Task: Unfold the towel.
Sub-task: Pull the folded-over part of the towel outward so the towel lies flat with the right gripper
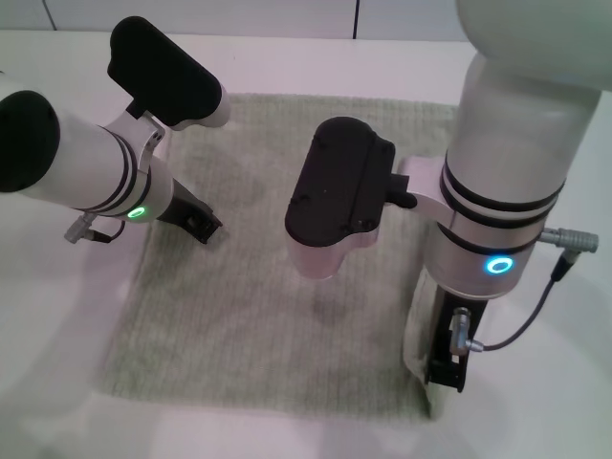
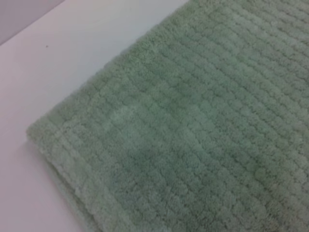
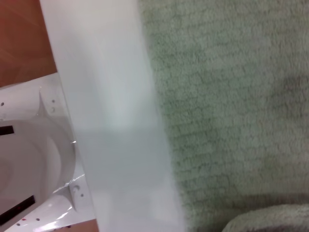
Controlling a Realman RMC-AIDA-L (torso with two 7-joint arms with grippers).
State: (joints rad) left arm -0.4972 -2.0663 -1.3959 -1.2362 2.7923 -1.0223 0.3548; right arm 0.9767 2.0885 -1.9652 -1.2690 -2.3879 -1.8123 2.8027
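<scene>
**Towel spread on the table, both grippers low at its edges**

Head view: the towel (image 1: 277, 316) lies flat on the white table (image 1: 535, 402), pale grey-green and ribbed, far wider than either gripper. The left gripper (image 1: 201, 223) reaches down onto the cloth near its left border, toward the far corner; its dark tip sits at the towel surface, and the jaws are pressed together. The right gripper (image 1: 448, 368) points down at the towel's right edge near the front corner, where a strip of the cloth stands raised against it. Its jaws are pressed together on the raised cloth.

Left wrist view: a hemmed corner of the towel (image 2: 193, 135) fills the frame, lying flat on the table (image 2: 58, 63). No fingers show.

Right wrist view: the towel (image 3: 231, 106) lies beside the bare table (image 3: 111, 121) strip; a raised fold of cloth shows at one corner. No fingers show.
</scene>
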